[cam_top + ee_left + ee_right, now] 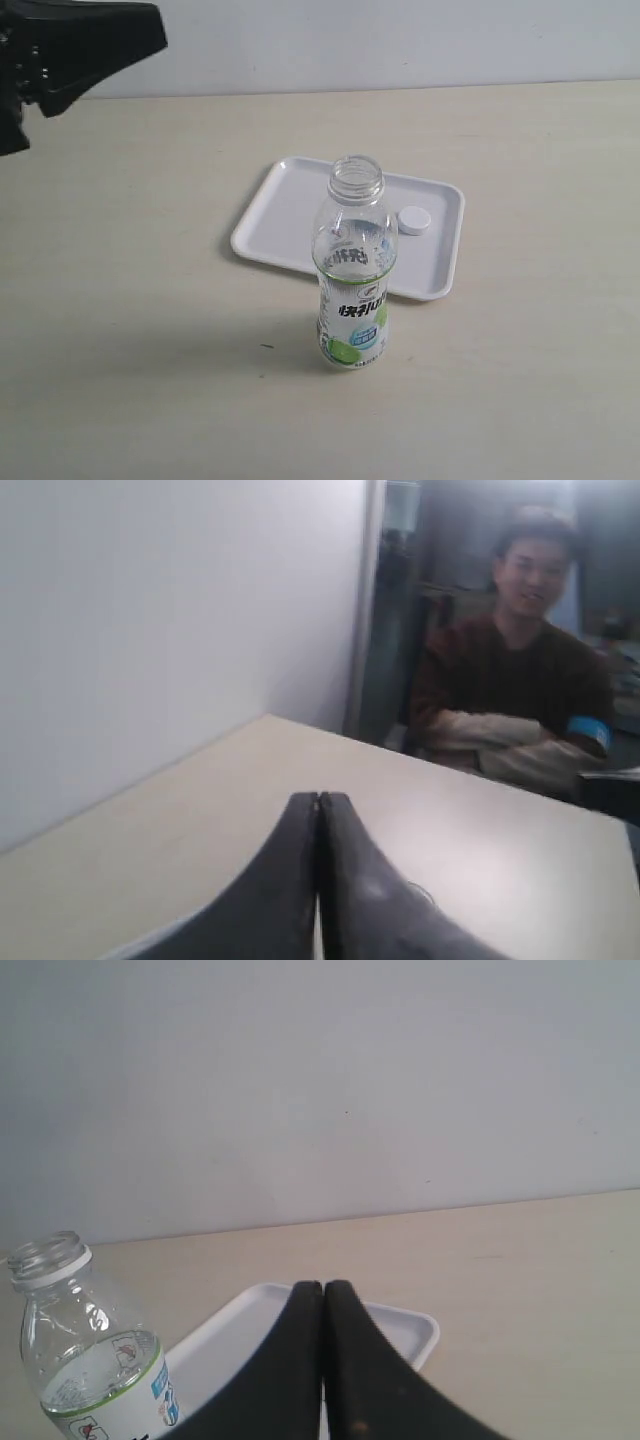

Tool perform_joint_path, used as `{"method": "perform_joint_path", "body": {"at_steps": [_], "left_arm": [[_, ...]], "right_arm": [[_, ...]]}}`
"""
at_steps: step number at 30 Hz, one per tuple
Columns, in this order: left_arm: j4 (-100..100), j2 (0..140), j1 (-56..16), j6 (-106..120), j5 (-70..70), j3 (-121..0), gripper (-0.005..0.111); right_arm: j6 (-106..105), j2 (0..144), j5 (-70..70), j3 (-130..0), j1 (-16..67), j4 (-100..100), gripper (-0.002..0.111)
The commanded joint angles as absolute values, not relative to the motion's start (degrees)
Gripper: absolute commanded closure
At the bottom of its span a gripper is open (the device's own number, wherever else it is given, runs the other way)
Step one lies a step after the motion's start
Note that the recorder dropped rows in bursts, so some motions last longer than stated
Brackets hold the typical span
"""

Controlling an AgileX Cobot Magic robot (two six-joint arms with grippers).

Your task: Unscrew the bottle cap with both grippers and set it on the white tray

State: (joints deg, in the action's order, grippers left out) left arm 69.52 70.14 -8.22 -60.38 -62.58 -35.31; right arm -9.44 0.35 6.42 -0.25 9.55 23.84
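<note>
Cap (414,220) seen unscrewed, laid on tray (290,200); bottle (352,270) stands open on surface (120,300). Left gripper (318,798), right gripper (323,1285): jaws pressed together, nothing held. Task judged complete.

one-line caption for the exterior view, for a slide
Uncapped bottle stands upright; the bottle cap lies on the white tray behind it.

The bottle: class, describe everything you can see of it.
The bottle is clear plastic, standing upright on the table just in front of the white tray. Its threaded neck is open, uncapped. A white-and-green label with black characters wraps the lower body, with a green circle near the base. Nothing else touches it.
</note>
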Motion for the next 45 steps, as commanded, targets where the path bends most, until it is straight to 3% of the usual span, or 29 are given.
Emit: {"method": "perform_joint_path", "body": {"at_steps": [1,7,12,22,45], "left_arm": [[54.4,55.0,-8.0,-55.8,-54.7,-21.3,0.107],[43.2,28.4,-8.0,-51.5,-37.9,-0.3,0.107],[53.9,14.9,-8.0,-63.4,-23.2,0.0,0.107],[50.2,0.0,-7.9,-65.8,0.6,0.0,0.107],[50.5,0.0,-8.0,-67.7,0.7,0.0,0.107]], "right_arm": [[-9.9,0.0,6.4,0.0,9.3,23.8,0.108],[-9.9,0.0,6.4,0.0,9.3,23.8,0.108],[-9.8,0.0,6.4,0.0,9.3,23.8,0.108],[-9.9,0.0,6.4,0.0,9.3,23.8,0.108],[-9.9,0.0,6.4,0.0,9.3,23.8,0.108]]}}
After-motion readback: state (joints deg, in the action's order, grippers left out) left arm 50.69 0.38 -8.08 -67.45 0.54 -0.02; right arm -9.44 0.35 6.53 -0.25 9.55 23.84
